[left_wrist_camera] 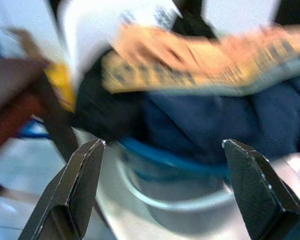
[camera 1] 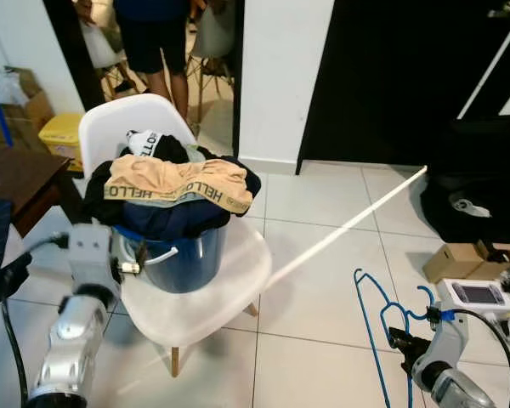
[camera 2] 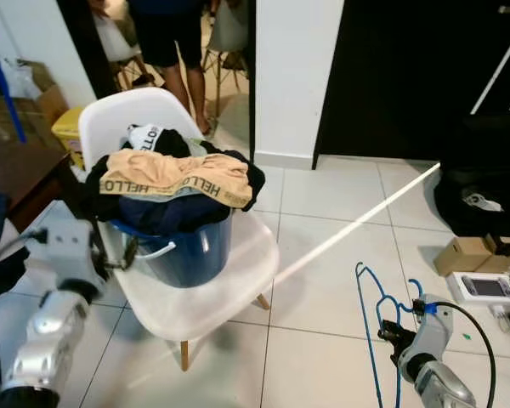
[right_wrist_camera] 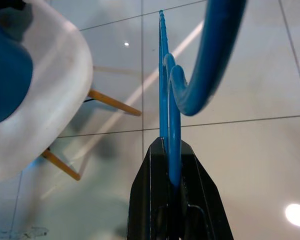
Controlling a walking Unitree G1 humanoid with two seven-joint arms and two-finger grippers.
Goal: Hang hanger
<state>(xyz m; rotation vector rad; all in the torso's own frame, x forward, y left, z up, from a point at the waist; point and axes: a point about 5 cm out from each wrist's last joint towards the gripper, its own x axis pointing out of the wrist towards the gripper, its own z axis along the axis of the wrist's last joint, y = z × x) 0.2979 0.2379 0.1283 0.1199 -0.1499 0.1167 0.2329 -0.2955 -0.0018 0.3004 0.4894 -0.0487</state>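
Thin blue plastic-coated wire hanger [camera 1: 382, 319], with curved hook and looped shoulders, is clamped in the closed right claw [right_wrist_camera: 171, 172] above the pale tiled floor [camera 1: 323, 255]; left claw [left_wrist_camera: 162, 192] gapes wide, empty.

The room was evenly bright; a long pale streak of light [camera 1: 348, 225] crossed the glossy floor tiles [camera 1: 323, 306]; small glare spots [right_wrist_camera: 296, 214] shone there too; the chair [camera 1: 195, 306] cast a soft shadow; the left wrist view was badly motion-blurred; the rest stayed fairly sharp.
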